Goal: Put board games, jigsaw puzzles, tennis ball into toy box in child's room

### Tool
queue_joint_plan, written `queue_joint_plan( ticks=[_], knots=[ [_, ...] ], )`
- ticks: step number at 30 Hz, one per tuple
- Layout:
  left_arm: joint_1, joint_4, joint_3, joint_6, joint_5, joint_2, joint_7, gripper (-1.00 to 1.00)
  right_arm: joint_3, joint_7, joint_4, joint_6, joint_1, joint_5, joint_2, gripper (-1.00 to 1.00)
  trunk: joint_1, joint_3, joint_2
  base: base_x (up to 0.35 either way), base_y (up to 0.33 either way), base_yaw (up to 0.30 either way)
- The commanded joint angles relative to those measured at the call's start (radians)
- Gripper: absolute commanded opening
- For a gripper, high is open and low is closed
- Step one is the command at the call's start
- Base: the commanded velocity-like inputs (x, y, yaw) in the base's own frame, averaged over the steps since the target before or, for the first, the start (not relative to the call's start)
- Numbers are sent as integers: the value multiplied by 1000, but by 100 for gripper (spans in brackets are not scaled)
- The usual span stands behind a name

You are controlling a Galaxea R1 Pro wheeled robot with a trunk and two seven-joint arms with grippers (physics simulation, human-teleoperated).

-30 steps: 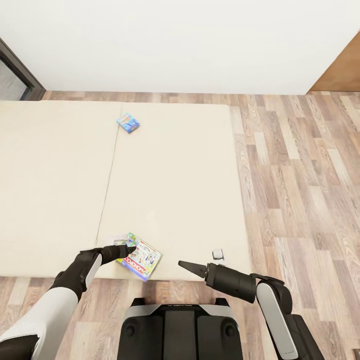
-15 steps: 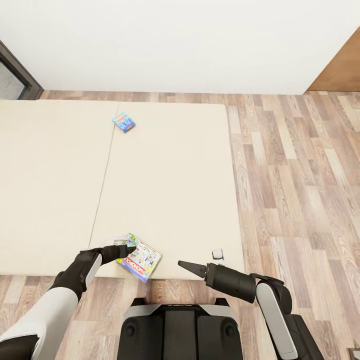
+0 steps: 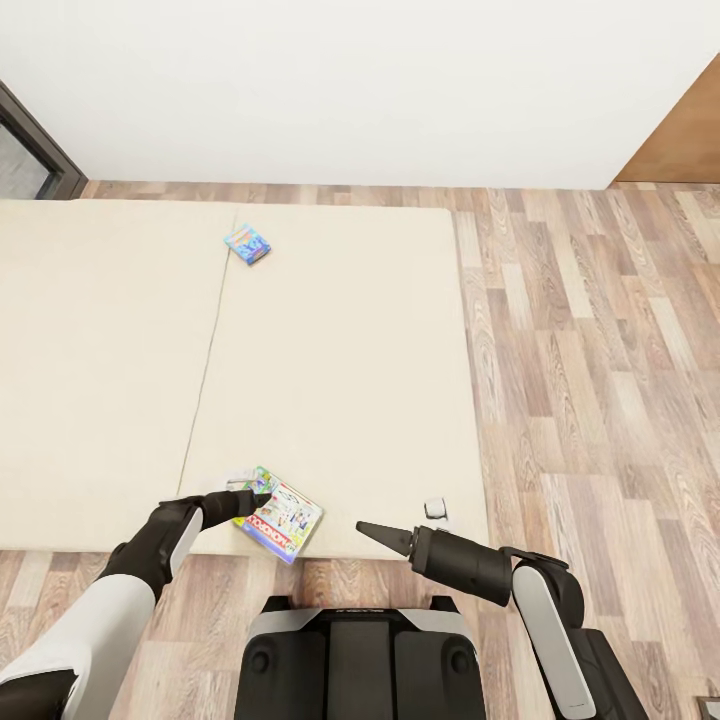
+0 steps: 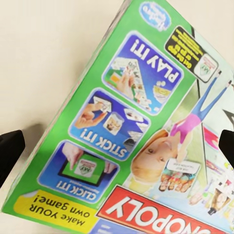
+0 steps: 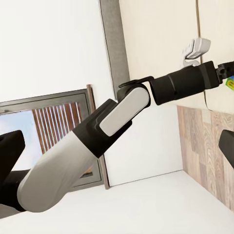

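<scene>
My left fingers (image 4: 117, 146) are spread wide, the green-edged game (image 3: 279, 513) lying flat on the bed (image 3: 340, 380) between them. I judge the tips could skid over the lid and nudge it off the near edge. Right fingers (image 3: 366, 529): I cannot tell.

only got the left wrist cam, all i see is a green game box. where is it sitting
Observer: The game box lies flat at the near edge of the bed, with the left gripper at its left corner.
Operator: any other game on there
Observer: Yes, a blue game lies far back on the bed, near the seam.
Operator: wheres the right gripper
Observer: The right gripper hangs open to the box's right, by the bed's near edge, holding nothing.
</scene>
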Motion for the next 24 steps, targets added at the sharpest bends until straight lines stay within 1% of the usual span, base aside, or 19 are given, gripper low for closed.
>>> queue_joint_plan(
  ticks=[1,24],
  knots=[
    [0,-1,5,9,-1,0,-4,100,-1,4,0,4,0,3,1,100,1,-1,-1,0,0,0],
    [0,9,2,31,-6,3,4,100,-1,4,0,4,0,3,3,100,1,-1,-1,0,0,0]
  ],
)
